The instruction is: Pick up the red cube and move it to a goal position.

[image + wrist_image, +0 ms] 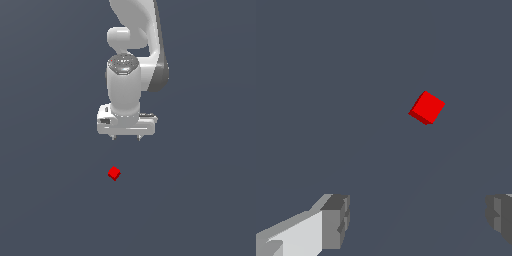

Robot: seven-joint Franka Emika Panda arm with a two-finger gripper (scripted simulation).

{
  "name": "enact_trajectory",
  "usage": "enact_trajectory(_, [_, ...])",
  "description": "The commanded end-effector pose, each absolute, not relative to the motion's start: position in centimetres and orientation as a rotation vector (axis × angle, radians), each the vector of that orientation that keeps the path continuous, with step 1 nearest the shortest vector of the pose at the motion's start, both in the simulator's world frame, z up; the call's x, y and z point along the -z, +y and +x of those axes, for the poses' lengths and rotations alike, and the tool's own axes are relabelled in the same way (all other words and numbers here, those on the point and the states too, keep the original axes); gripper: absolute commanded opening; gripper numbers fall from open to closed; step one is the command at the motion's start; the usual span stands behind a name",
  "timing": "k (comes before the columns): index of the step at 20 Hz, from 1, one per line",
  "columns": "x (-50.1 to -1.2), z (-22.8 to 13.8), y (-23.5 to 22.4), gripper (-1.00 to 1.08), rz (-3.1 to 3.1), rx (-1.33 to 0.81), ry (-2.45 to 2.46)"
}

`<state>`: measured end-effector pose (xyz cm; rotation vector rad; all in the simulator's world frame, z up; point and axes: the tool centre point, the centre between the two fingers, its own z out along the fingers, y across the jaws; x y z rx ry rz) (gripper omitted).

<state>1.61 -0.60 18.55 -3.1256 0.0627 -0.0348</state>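
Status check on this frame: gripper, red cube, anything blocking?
Gripper open, empty, fingers spread wide. Red cube on the ground, apart from the gripper, untouched. Nothing seen in the way.

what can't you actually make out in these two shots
- Goal position: no marker shows in either view, so where the red cube must go cannot be told.
- Pincer fingers: in the exterior view only short tips show below the hand; in the wrist view the fingers are cut off by the frame edges.
- Arm base: cut off by the exterior view's top edge.
- Cube's underside: hidden in both views.
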Motion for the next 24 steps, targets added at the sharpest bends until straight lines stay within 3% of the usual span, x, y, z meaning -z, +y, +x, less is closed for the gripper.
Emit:
enact_trajectory(1, [-18.6, 1.6, -0.6, 1.00, -3.126, 0.035, 0.063])
enact_trajectory(12, [-16.0, 3.1, -1.1, 1.00, -3.123, 0.030, 0.200])
enact_trajectory(24, [-7.9, 7.2, -3.5, 1.00, -3.075, 0.014, 0.629])
